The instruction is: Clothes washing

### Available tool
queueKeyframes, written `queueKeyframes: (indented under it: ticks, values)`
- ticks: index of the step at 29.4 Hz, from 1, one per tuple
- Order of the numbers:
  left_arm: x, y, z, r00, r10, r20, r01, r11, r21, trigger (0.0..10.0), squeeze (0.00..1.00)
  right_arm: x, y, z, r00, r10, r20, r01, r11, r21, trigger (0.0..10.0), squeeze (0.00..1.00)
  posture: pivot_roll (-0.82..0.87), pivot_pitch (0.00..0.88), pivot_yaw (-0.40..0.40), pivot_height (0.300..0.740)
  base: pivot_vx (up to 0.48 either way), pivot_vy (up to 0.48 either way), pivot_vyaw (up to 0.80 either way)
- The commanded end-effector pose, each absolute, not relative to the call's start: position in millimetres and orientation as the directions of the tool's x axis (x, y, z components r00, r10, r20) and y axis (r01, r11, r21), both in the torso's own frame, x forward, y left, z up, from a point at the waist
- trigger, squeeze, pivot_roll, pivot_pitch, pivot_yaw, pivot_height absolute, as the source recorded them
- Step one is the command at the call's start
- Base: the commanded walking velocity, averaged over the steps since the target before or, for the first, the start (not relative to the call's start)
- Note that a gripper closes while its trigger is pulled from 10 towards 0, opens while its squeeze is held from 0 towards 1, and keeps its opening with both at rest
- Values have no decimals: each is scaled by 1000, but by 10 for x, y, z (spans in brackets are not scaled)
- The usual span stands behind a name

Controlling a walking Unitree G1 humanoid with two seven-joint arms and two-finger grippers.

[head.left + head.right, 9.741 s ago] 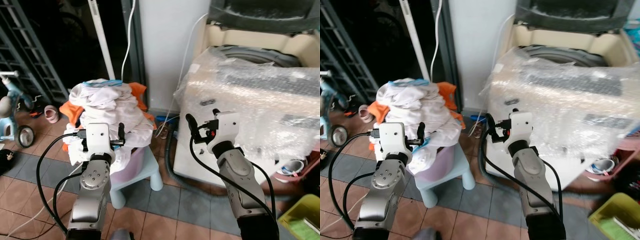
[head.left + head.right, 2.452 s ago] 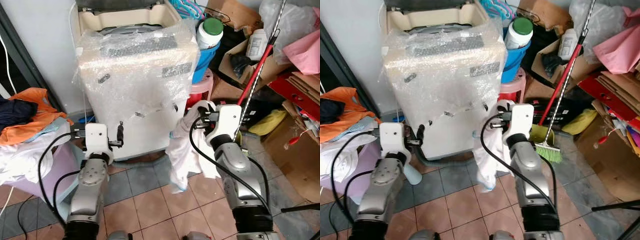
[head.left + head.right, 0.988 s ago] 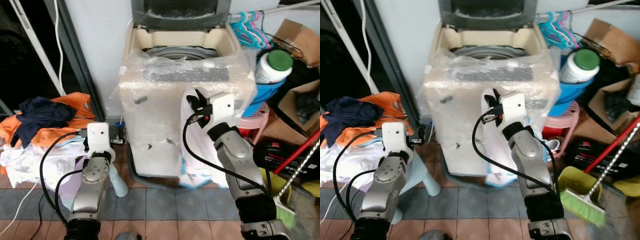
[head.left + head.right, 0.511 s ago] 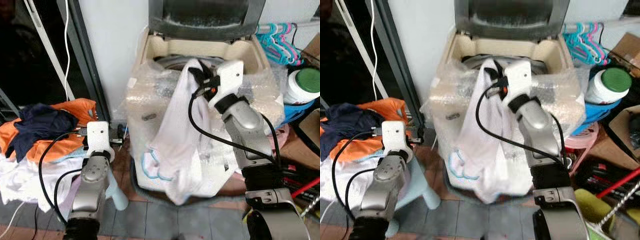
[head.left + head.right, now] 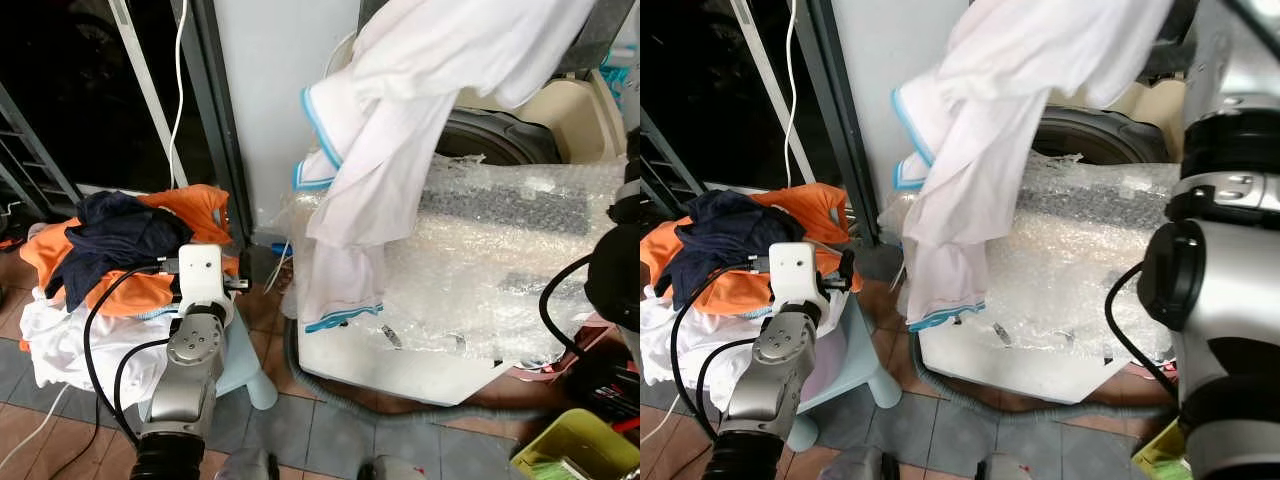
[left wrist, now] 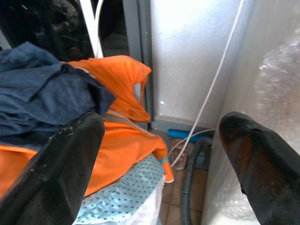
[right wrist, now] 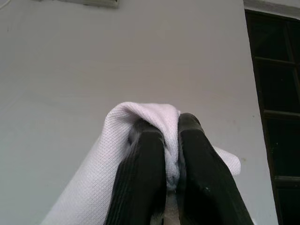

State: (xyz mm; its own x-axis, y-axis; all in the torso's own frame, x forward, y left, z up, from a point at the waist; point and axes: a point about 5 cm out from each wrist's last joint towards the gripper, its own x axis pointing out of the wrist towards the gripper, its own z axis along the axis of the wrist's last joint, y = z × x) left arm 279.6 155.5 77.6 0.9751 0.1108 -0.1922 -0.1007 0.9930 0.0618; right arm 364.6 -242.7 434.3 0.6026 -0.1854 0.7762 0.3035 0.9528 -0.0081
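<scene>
right gripper is clamped on the white garment, which dangles lengthwise over the washing machine, drum opening just behind.

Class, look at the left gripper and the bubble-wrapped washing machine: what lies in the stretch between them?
In the left wrist view, between the left gripper and the washing machine: white wall, a white cable, a grey hose.

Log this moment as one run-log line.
right claw: shut on white shirt, raised over washer | left claw: open, idle | pile: waiting
</scene>
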Motion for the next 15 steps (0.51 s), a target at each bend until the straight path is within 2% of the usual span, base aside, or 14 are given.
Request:
queueKeyframes:
  ticks: [1,2,3,4,5,7,8,9,11,12,15]
  values:
    - [2794,1551,805,976,116,-182,-105,992,70,10000,0,3840,-2431,3959,722,-201,663,299,954,-36,10000,0,-58,0,-11,740,0,0,0]
    - [2794,1551,805,976,116,-182,-105,992,70,10000,0,3840,-2431,3959,722,-201,663,299,954,-36,10000,0,-58,0,-11,740,0,0,0]
    - [2795,1547,804,976,115,-182,-104,992,69,10000,0,3925,-2386,3753,779,-179,601,276,958,-72,10000,0,-58,0,-11,740,0,0,0]
    - [2797,1541,803,976,111,-185,-100,993,68,10000,0,4044,-2271,3316,874,-131,468,202,974,-104,10000,0,-61,0,-5,740,0,0,0]
    - [2797,1541,803,976,111,-185,-100,993,68,10000,0,4044,-2271,3316,874,-131,468,202,974,-104,10000,0,-61,0,-5,740,0,0,0]
    - [2798,1536,802,977,108,-186,-97,993,67,10000,0,4102,-2148,2912,938,-78,337,124,986,-116,10000,0,-61,0,-5,740,0,0,0]
    - [2798,1536,802,977,108,-186,-97,993,67,10000,0,4102,-2148,2912,938,-78,337,124,986,-116,10000,0,-61,0,-5,740,0,0,0]
    - [2803,1528,799,977,103,-188,-91,994,67,10000,0,4080,-1958,2562,964,23,265,-7,998,-61,10000,1000,-68,0,-1,740,0,0,0]
    - [2804,1525,797,977,101,-189,-89,994,68,10000,0,4060,-1887,2455,967,63,246,-54,998,-42,10000,1000,-68,0,-1,740,0,0,0]
    - [2807,1520,795,977,96,-191,-85,994,68,10000,0,4005,-1773,2342,960,134,245,-136,991,-5,10000,1000,-68,0,-1,740,0,0,0]
    - [2810,1515,790,977,93,-192,-81,994,69,10000,0,3928,-1666,2311,940,199,275,-209,978,6,10000,1000,-73,0,0,740,0,0,0]
